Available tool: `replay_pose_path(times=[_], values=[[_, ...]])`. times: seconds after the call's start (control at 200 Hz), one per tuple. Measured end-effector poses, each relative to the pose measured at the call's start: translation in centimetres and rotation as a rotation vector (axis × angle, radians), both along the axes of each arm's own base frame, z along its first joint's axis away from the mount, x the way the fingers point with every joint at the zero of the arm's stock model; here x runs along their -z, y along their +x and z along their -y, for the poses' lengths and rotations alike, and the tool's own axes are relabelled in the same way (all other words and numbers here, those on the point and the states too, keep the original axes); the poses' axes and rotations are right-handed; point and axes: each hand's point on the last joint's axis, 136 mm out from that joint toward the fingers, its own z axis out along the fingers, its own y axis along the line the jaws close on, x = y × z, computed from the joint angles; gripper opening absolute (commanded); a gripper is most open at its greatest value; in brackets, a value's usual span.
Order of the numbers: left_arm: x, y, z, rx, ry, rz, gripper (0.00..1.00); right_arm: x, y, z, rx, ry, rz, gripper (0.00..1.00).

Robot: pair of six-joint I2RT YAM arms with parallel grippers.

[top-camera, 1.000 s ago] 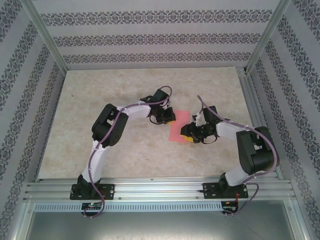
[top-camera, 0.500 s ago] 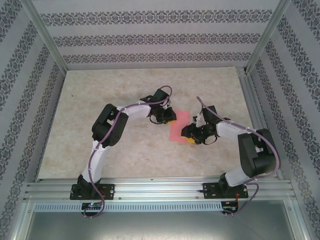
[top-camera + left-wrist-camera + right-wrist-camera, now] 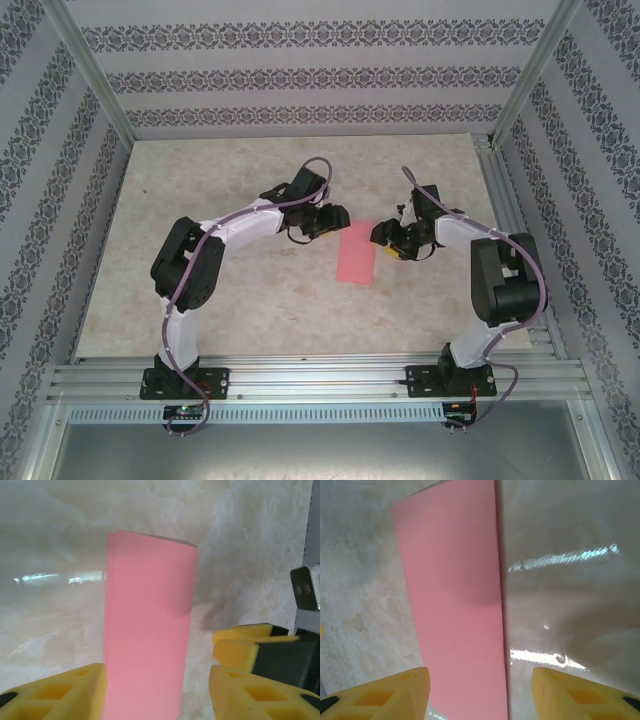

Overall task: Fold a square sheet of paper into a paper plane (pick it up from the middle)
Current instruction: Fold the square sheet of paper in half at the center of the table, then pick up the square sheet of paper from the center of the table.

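Note:
The square sheet of paper (image 3: 356, 252) lies flat on the table as a narrow pink-red strip, folded in half lengthwise. My left gripper (image 3: 335, 222) hovers open just off its far left corner. My right gripper (image 3: 385, 238) hovers open just off its far right edge. In the left wrist view the paper (image 3: 150, 645) runs between my yellow fingers (image 3: 60, 695), nothing clamped, and the left gripper (image 3: 157, 695) is open. The right gripper's yellow pads (image 3: 245, 640) show beside it. In the right wrist view the paper (image 3: 455, 605) lies under the open right gripper (image 3: 480, 695).
The beige marbled table (image 3: 250, 180) is bordered by patterned walls and an aluminium frame (image 3: 300, 375) along the near edge. A metal rail (image 3: 505, 200) runs down the right side close to the right arm.
The left gripper has opened and let go of the paper. Both grippers have drawn back towards the far side, uncovering the folded strip; the right jaws have widened a little.

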Motion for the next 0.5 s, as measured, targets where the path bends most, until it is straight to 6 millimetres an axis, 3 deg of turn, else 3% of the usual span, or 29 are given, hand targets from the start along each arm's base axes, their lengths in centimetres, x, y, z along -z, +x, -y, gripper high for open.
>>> replay_pose_path(times=[0.275,0.5], values=[[3.1,-0.7,-3.8,-0.071,0.082,-0.046,0.57,0.6,2.0,-0.4,-0.024,-0.004,0.008,0.57],[3.4,-0.7,-4.0,-0.078,0.092,-0.044,0.56,1.2,2.5,-1.5,-0.049,-0.001,-0.003,0.56]])
